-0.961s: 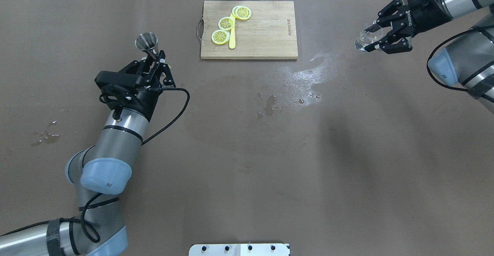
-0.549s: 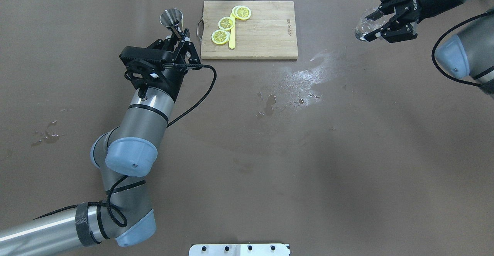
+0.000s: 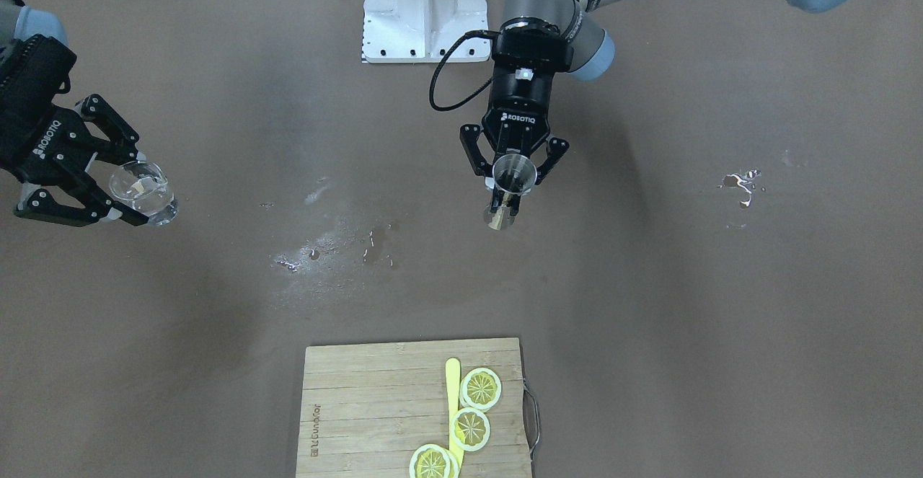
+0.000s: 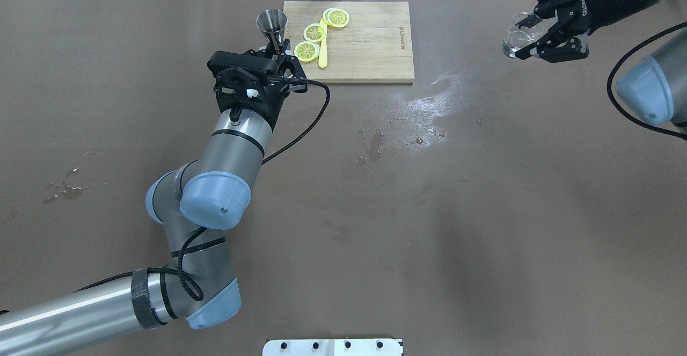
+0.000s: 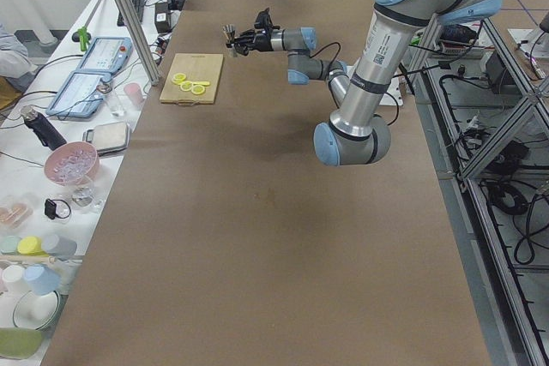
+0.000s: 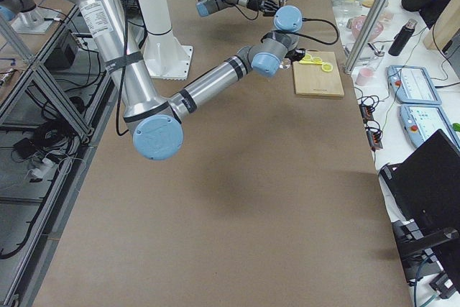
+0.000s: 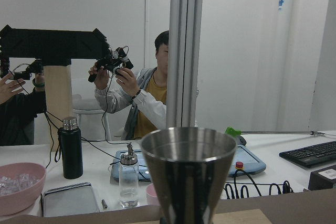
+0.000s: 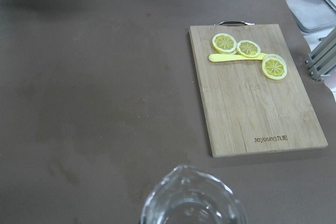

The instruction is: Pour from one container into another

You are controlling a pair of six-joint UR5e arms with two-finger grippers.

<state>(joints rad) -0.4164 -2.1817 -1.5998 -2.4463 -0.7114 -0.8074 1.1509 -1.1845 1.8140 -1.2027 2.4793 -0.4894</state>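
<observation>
Near the top middle, the left gripper (image 4: 277, 55) squeezes a metal cup (image 4: 271, 21). Top right, the right gripper (image 4: 521, 39) squeezes a glass (image 4: 511, 43).

"ROBOTIQ" stands in white on the body of the left gripper (image 3: 505, 200) and of the right gripper (image 3: 140, 189). "Joyoung" is burnt into the cutting board (image 8: 252, 98) near its short edge opposite the handle.
</observation>
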